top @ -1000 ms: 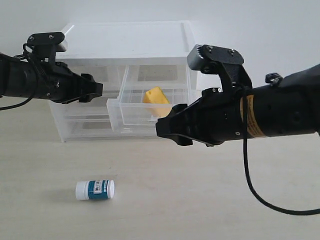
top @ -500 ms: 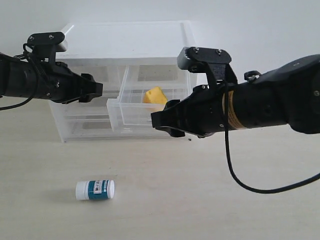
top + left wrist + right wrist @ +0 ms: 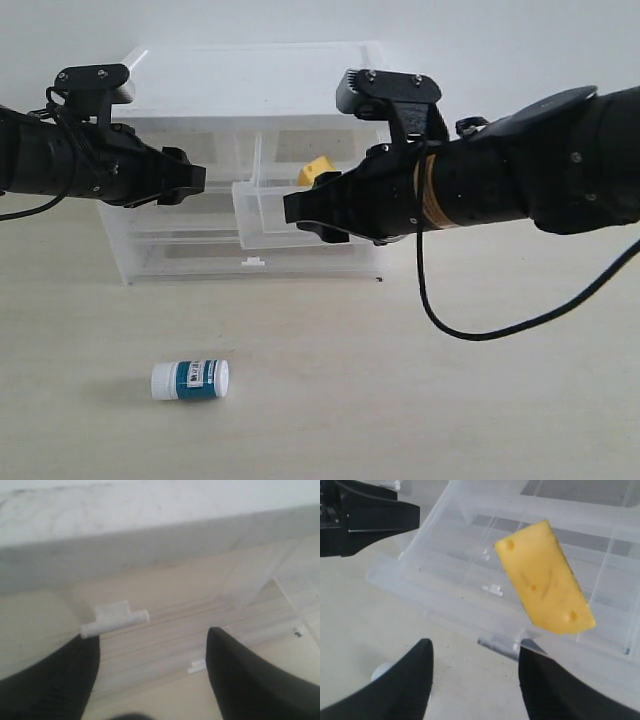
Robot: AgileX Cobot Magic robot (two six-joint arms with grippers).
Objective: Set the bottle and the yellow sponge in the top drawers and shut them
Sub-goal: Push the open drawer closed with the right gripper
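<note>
A pale wooden table [image 3: 450, 420] fills the lower half of the exterior view, with a clear plastic chest [image 3: 250, 70] under a white top standing at upper centre-left. The right arm [image 3: 520, 180], black and bulky, reaches in from the right edge across the middle of the frame. Its gripper [image 3: 305, 215] sits in front of the chest's right half, level with the upper row. The thinner left arm [image 3: 60, 160] comes in from the left edge, and the left gripper [image 3: 190, 180] hangs in front of the chest's left half at the same height. Of the top drawers, the right one [image 3: 262, 215] stands pulled part-way out toward the camera, while the left one [image 3: 215, 148] sits flush in the chest. The yellow sponge [image 3: 318, 170] lies inside the pulled-out drawer, just above the right gripper, partly hidden by it. In the right wrist view the sponge [image 3: 545, 577] rests tilted on the clear drawer floor, and the right fingers [image 3: 405, 690] are spread wide with nothing between them but the drawer's front edge. Whether they touch it I cannot tell. The bottle [image 3: 190, 380] lies on its side on the table at lower left, well apart from the chest and both grippers. In the left wrist view the left fingers [image 3: 55, 680] are also spread and empty, close to a small white tab handle [image 3: 114, 618] on the chest front.
</note>
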